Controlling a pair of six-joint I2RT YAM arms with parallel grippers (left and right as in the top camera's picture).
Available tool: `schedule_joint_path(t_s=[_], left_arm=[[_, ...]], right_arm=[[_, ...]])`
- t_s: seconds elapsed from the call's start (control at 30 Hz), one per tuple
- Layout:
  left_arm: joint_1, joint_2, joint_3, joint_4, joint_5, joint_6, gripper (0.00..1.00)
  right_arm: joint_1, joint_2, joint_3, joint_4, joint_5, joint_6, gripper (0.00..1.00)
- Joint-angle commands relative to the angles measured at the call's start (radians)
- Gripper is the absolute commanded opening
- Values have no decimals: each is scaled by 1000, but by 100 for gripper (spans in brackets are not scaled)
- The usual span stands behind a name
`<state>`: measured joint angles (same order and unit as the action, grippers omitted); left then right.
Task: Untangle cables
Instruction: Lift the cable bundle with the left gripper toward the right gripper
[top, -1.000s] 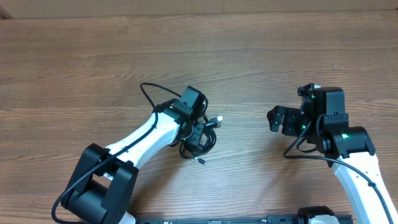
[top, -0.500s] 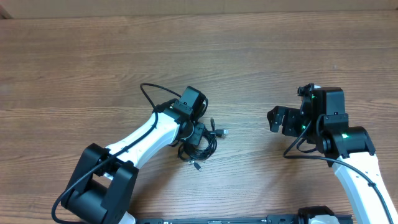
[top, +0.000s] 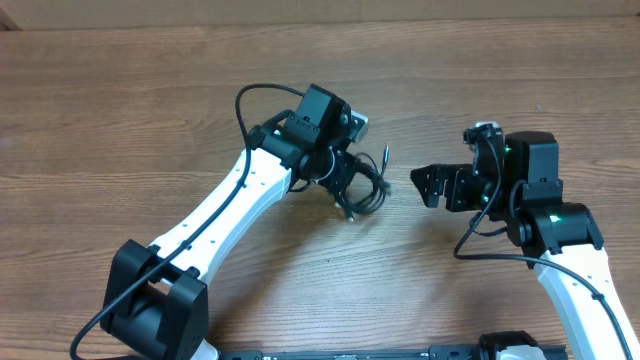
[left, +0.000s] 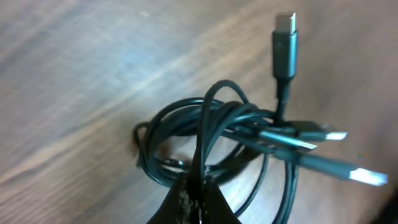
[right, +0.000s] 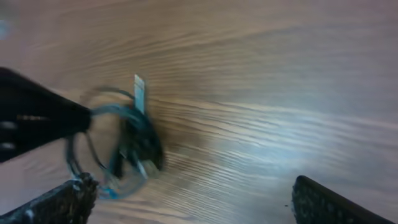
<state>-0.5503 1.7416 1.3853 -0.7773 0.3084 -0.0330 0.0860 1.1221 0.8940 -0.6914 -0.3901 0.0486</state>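
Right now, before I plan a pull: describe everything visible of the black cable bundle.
The bundle of thin black rubbery cords is a loose, tangled coil of overlapping loops. Several plug ends with silver tips fan out from one side. The left gripper is shut on strands at the coil's edge. The bundle hangs clear of the brown wooden table.

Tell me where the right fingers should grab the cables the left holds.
Probably the plug end standing clear of the coiled cables, coming from the right gripper's side. It juts out free and rigid, while the left gripper pinches the tangled loops.
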Motion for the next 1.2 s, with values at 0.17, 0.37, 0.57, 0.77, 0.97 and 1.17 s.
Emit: schedule_joint_path(t_s=[0.17,0.37,0.57,0.77,0.97,1.17], left_arm=[[-9,-4,29,-16,237,146,4],[-6,-4,42,-17,293,146,4],[11,-22,114,-31,380,172,4],[72,-51,193,-38,392,134,4],[143,-64,196,-48,388,-17,4],[158,-64,196,-7,639,-32,4]], right_arm=[[5,-4,26,29,-113,-102,81],[5,13,21,-5,-117,-53,80],[5,56,21,-42,-117,-53,80],[5,73,21,-50,-66,-39,77],[3,73,21,-53,315,259,92],[3,73,21,27,-13,187,99]])
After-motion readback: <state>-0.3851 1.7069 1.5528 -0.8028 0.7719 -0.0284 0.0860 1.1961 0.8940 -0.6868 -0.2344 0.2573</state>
